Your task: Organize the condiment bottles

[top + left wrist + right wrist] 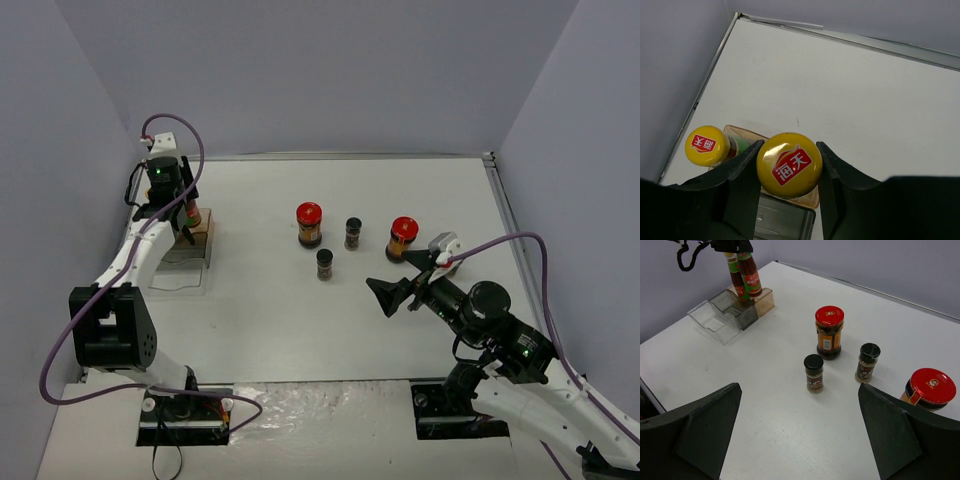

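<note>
left gripper point(788, 147) is clamped on a tall sauce bottle point(789, 166) at its yellow cap, the bottle kept upright at the brownish end of the clear rack point(732, 310) directly below the fingers. a second yellow-capped bottle point(706, 145) is noted just outside the finger on the left of the wrist view. right gripper point(797, 400) is spread wide with nothing held; two black-capped spice jars point(813, 372) point(868, 361) and a red-lidded jar point(829, 332) are seen ahead of its jaws, another red-lidded jar point(930, 388) close by its right finger.

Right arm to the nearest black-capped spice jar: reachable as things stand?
Likely yes. The right gripper is open and faces the nearest spice jar across bare table. The other spice jar and the red-lidded jar behind stand apart from it, leaving room to close on it.
</note>
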